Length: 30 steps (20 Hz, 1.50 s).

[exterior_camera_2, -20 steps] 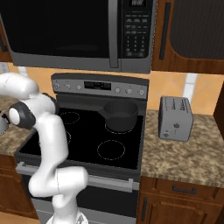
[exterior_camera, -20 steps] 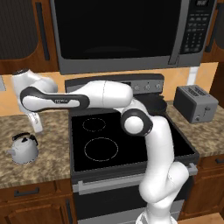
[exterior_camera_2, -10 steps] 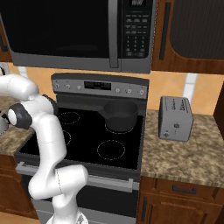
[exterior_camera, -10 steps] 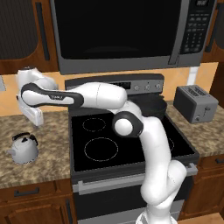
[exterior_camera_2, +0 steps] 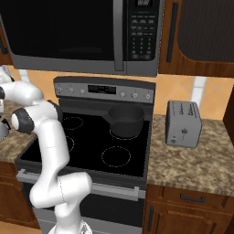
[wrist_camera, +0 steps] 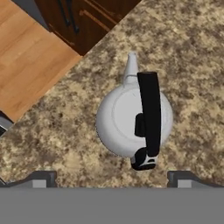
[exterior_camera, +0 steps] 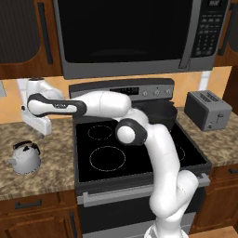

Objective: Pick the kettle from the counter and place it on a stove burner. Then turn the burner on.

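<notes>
Wide-open, empty two-finger gripper (wrist_camera: 109, 177) above squat silver-grey kettle (wrist_camera: 134, 121) on speckled granite counter (wrist_camera: 192, 65): rigid, probably light, smooth-bodied, best taken by dark arched handle (wrist_camera: 148, 113).

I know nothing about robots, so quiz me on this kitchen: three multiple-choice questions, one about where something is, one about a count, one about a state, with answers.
1. Where is the small rounded silver-grey kettle with the dark arched handle?
A. on the speckled granite counter
B. on the black glass cooktop
C. inside the microwave

2. How many slots are in the top of the grey toaster?
A. none
B. two
C. five

3. What is the robot's gripper doing?
A. clamped on the kettle
B. holding a dark pot
C. open above the kettle

Answers: 1 A, it stands left of the stove. 2 B, two slots show. 3 C, fingertips are wide apart, the kettle sits untouched.
</notes>
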Tool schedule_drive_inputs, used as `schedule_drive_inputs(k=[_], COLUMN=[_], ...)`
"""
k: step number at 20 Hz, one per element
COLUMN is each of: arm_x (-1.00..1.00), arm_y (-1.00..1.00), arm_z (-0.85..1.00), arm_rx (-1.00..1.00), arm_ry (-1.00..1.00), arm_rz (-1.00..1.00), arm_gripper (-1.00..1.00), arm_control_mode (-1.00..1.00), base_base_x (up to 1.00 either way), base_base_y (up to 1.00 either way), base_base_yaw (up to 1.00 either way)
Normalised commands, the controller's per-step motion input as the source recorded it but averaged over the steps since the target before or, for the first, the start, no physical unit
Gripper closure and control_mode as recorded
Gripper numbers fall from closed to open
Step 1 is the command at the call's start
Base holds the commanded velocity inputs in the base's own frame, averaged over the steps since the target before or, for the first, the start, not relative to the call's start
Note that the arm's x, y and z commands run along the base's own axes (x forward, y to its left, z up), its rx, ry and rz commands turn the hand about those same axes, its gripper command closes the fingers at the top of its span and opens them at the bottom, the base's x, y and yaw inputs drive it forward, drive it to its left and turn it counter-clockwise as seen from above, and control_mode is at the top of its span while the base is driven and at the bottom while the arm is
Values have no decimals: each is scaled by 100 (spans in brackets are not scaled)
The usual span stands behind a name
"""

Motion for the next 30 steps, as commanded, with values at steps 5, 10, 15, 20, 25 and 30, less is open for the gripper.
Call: schedule_drive_inputs(k=[5,10,15,20,25,30], arm_x=[0,1,5,1,13,24], arm_y=[7,21,12,11,9,5], arm_z=[-6,-24,-37,-14,0,0], arm_rx=[7,0,0,0,0,0], arm_ry=[1,9,8,1,0,0], arm_rz=[0,0,0,0,-1,-2], arm_gripper=[-100,-100,-100,-100,-100,-100], arm_control_mode=[-100,-100,-100,-100,-100,-100], base_base_x=[0,0,0,0,0,0], base_base_y=[0,0,0,0,0,0], base_base_yaw=[0,0,0,0,0,0])
